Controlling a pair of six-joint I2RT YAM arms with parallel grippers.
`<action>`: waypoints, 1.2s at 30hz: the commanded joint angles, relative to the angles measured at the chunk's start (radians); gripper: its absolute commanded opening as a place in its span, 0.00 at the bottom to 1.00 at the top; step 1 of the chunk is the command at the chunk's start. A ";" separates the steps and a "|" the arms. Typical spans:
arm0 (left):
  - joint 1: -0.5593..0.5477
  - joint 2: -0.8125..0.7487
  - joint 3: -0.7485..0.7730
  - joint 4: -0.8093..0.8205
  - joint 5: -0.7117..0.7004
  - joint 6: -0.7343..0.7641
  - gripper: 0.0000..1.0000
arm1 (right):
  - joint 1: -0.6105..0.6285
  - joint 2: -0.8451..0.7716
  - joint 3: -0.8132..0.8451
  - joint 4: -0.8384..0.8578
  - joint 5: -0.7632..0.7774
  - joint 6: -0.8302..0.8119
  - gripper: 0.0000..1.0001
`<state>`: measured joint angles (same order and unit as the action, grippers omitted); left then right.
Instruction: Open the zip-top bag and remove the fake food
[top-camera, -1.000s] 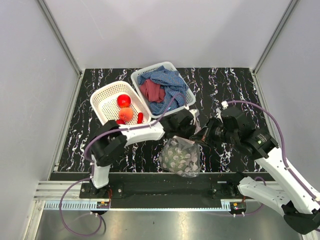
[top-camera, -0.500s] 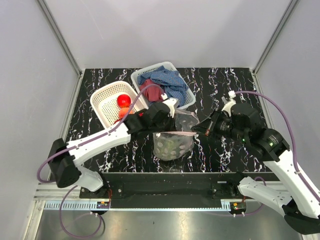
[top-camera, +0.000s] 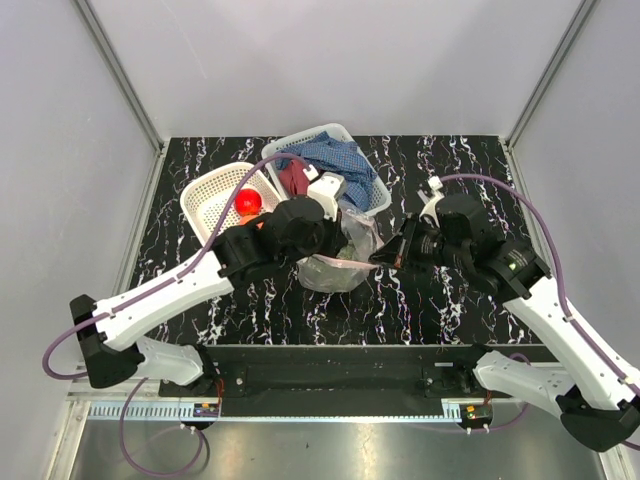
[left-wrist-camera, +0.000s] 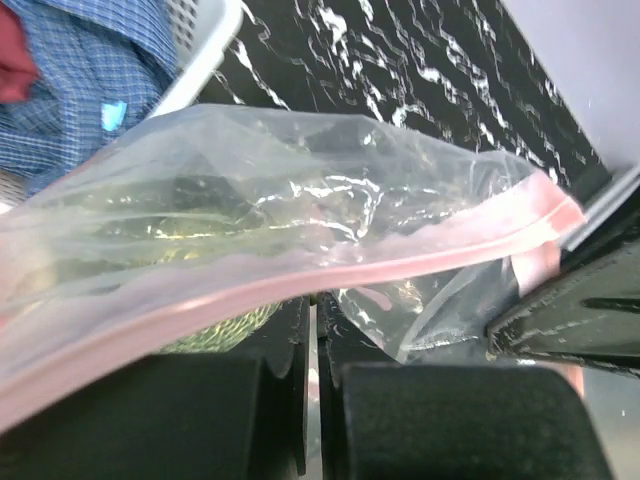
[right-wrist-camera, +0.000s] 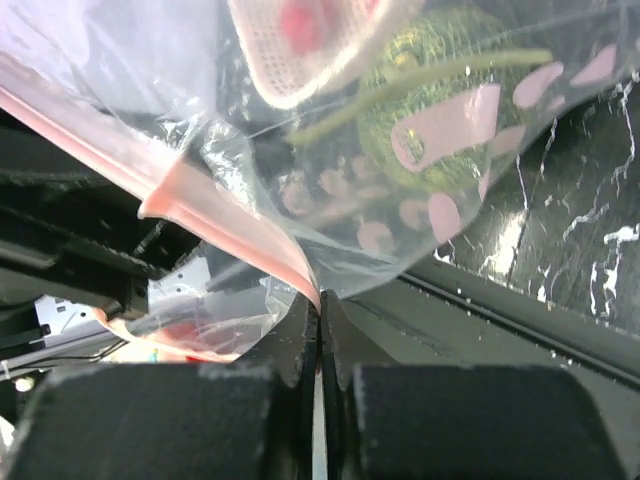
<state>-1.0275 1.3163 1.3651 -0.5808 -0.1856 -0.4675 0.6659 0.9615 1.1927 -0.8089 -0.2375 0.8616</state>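
near edge first: both arms reach in from their bases to the mid of the table, where the zip-top bag (top-camera: 333, 268) hangs btwn them, closer to the near edge than the baskets are. your left gripper (left-wrist-camera: 311, 303) is shut inside the bag's mouth, w/ the pink zip strip on either side of the fingertips. your right gripper (right-wrist-camera: 318, 302) is pinched tight on the strip at the bag's other end. so the grab is done on the right side only, and i'd judge you're in the pull-apart step. can't tell from these views if the seal has parted all the way; the left wrist view shows one lip standing clear of the plastic below, so prob. partly open. a greenish round thing (right-wrist-camera: 440, 130) shows inside thru the dotted plastic, so emptying isn't finished imo. further back, toward the far left corner, the white basket (top-camera: 208, 205) holds a red fruit (top-camera: 248, 201), i.e. some fake food is out already. next to it, by the far edge, the 2nd basket (top-camera: 312, 133) holds red and blue cloths (top-camera: 335, 160), no part in this. left to do: widen the mouth, get the last piece out.
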 joint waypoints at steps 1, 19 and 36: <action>-0.034 -0.080 0.060 0.036 -0.106 -0.007 0.00 | 0.006 0.032 0.087 -0.015 -0.003 -0.098 0.00; 0.035 -0.086 0.044 0.023 0.023 0.066 0.00 | 0.006 0.037 0.139 -0.058 0.009 -0.144 0.00; 0.283 -0.022 0.199 -0.175 0.302 -0.166 0.00 | -0.242 -0.081 -0.036 -0.130 0.072 -0.016 1.00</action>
<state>-0.8169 1.3140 1.4757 -0.7067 0.0780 -0.5804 0.5140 0.9279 1.2469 -0.8406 -0.1814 0.8612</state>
